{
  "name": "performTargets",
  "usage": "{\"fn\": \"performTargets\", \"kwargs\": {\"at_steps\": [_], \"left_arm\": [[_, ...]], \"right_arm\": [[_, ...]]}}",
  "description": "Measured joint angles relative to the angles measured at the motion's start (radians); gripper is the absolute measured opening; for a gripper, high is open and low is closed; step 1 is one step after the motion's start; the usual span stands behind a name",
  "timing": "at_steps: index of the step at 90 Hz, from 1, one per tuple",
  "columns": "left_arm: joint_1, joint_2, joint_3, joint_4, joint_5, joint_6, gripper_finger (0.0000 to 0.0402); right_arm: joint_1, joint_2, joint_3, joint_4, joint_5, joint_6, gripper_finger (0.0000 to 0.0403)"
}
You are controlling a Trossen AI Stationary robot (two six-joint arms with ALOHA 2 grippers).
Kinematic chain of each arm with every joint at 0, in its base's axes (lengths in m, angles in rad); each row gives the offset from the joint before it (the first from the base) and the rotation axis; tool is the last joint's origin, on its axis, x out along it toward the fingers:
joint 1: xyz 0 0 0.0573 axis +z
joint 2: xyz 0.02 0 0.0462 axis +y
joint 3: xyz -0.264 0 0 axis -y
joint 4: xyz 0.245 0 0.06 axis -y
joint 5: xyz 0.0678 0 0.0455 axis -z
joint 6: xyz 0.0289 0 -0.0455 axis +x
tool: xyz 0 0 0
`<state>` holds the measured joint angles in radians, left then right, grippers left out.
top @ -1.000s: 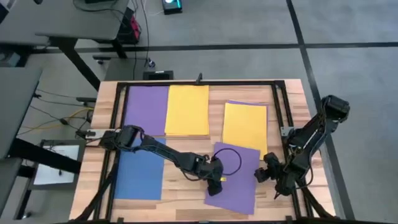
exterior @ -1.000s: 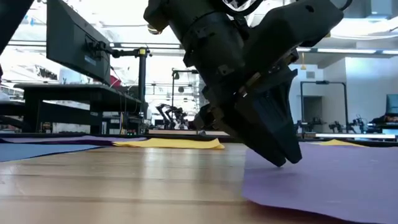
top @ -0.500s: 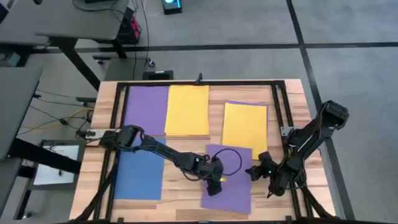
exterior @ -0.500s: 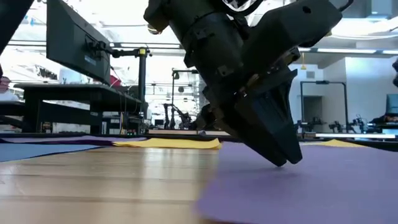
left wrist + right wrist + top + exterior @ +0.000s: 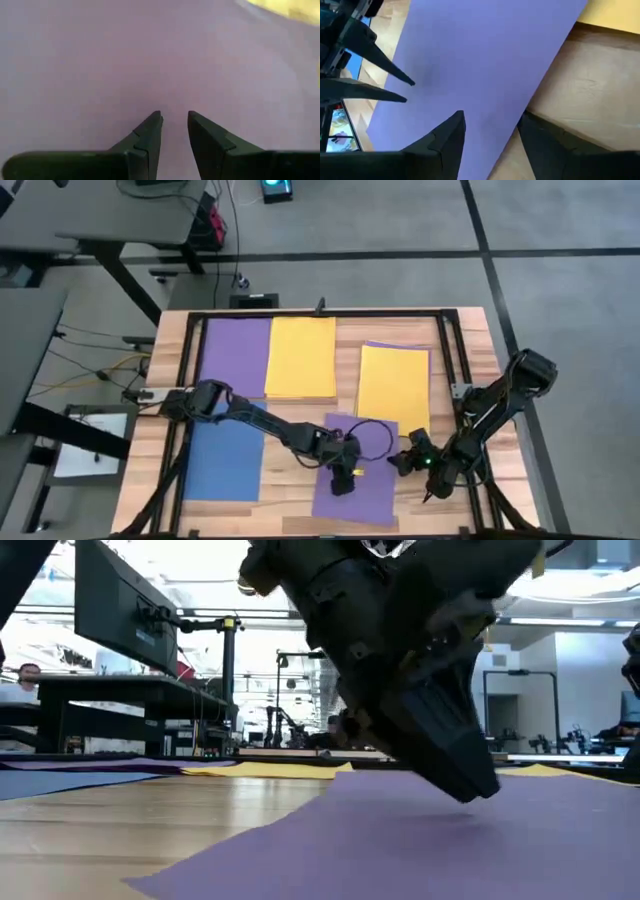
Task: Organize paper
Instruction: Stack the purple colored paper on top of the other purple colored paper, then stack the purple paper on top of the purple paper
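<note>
Left wrist view has the left gripper (image 5: 175, 116) tips down on the loose purple sheet (image 5: 356, 470), fingers just a narrow gap apart, nothing pinched between them. That sheet sits at the table's (image 5: 290, 480) near edge, between the blue sheet (image 5: 222, 465) and the right gripper (image 5: 490, 125), which is spread wide over the sheet's edge, gripping nothing. Farther back lie a purple sheet (image 5: 236, 355) and two yellow sheets (image 5: 300, 357).

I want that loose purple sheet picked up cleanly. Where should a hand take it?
Probably at the right long edge of the loose purple sheet, coming in from the right. It lies flat on the table, so only an edge offers purchase; the right hand sits there, open, while the left hand presses mid-sheet.
</note>
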<state>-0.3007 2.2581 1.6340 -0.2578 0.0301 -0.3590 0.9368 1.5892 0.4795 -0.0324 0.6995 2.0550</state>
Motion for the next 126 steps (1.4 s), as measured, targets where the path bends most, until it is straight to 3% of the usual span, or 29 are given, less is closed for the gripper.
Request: {"fn": "performTargets", "kwargs": {"at_steps": [25,53,63,74,81,109,126], "left_arm": [[0.004,0.045,0.003,0.029,-0.006,0.055,0.0081],[0.008,0.05,0.001,0.091,-0.03,0.039,0.0081],[0.008,0.052,0.007,0.091,-0.031,0.038,0.0081],[0.008,0.045,0.04,0.047,-0.032,0.062,0.0081],[0.009,0.028,0.078,-0.039,-0.034,0.053,0.0081],[-0.014,-0.152,0.329,-0.624,-0.055,-0.16,0.0081],[-0.09,-0.384,0.371,-0.871,-0.306,-0.24,0.0081]], "right_arm": [[-0.061,0.002,0.019,0.035,-0.033,-0.013,0.0168],[-0.129,0.007,0.019,0.171,-0.057,-0.253,0.0149],[-0.15,0.007,0.019,0.163,-0.048,-0.257,0.0117],[-0.178,0.006,0.018,0.163,-0.062,-0.327,0.0039],[-0.182,0.005,0.018,0.171,-0.106,-0.398,0.001],[-0.186,-0.019,0.112,0.136,-0.296,-0.698,0.0],[-0.291,-0.107,0.191,0.072,-0.321,-0.887,0.0]]}}
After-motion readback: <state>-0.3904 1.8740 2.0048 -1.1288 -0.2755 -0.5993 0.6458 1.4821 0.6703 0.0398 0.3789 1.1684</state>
